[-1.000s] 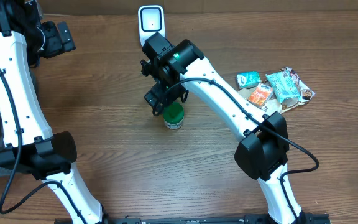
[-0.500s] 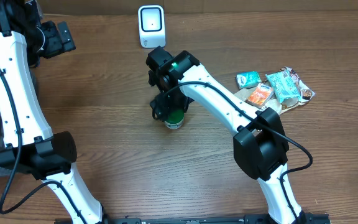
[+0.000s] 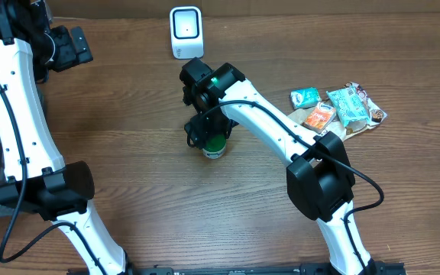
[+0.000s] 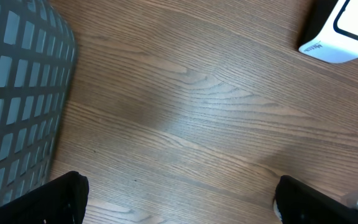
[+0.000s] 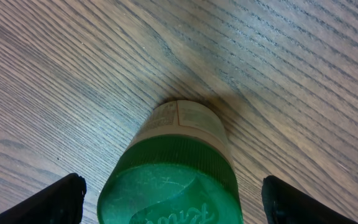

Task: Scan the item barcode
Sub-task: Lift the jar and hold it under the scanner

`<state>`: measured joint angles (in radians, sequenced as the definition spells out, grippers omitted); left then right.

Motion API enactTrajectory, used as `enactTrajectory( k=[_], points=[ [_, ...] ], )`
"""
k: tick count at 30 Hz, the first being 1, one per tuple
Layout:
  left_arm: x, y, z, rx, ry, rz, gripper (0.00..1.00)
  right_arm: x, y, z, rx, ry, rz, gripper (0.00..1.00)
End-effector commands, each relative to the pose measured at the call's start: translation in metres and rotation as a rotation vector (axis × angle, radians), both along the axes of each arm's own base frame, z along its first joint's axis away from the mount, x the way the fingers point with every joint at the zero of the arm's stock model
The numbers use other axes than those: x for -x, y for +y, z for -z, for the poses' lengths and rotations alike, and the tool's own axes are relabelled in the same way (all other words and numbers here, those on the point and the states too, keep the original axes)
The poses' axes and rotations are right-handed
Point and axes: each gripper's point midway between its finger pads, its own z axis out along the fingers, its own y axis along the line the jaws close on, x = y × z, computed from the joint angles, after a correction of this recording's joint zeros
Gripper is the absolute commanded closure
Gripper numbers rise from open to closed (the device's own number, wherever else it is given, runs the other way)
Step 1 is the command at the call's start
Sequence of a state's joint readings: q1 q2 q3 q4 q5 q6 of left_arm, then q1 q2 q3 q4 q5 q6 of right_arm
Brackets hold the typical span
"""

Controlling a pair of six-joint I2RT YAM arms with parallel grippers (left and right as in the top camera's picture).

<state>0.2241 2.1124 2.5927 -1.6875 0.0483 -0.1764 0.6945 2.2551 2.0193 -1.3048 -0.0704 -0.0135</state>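
Having drawn back from the scanner (image 3: 185,30), the right fingers (image 5: 42,202) now straddle the green-capped bottle (image 3: 215,145) upright on the surface (image 3: 128,122) — apart, not clamped — left fingers (image 4: 39,199) wide apart, empty.

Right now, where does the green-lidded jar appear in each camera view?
Overhead: green-lidded jar at the centre, under the right gripper, below the white scanner.
Left wrist: just a sliver, bottom right, behind the right-hand finger; the scanner's corner, top right.
Right wrist: bottom centre, lid toward the camera.
Shared landmark: the wood-grain table in all three.
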Motion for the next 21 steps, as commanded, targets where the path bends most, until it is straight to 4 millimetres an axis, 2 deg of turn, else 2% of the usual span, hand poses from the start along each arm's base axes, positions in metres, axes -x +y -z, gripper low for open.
enactTrajectory(
  k=[1, 7, 15, 21],
  points=[
    [0.0006, -0.0007, -0.0057, -0.017, -0.014, 0.020, 0.00, 0.0003, -0.0027, 0.0114, 0.019, 0.020, 0.013, 0.11],
    [0.0006, -0.0007, -0.0057, -0.017, -0.014, 0.020, 0.00, -0.0020, -0.0059, 0.0130, 0.039, 0.008, 0.015, 0.22],
    [0.0006, -0.0007, -0.0057, -0.017, -0.014, 0.020, 0.00, -0.0064, -0.0121, 0.0134, 0.074, -0.019, 0.018, 0.28],
    [0.0006, -0.0007, -0.0057, -0.017, -0.014, 0.020, 0.00, -0.0071, -0.0115, 0.0131, 0.071, -0.022, 0.018, 0.52]
  ],
)
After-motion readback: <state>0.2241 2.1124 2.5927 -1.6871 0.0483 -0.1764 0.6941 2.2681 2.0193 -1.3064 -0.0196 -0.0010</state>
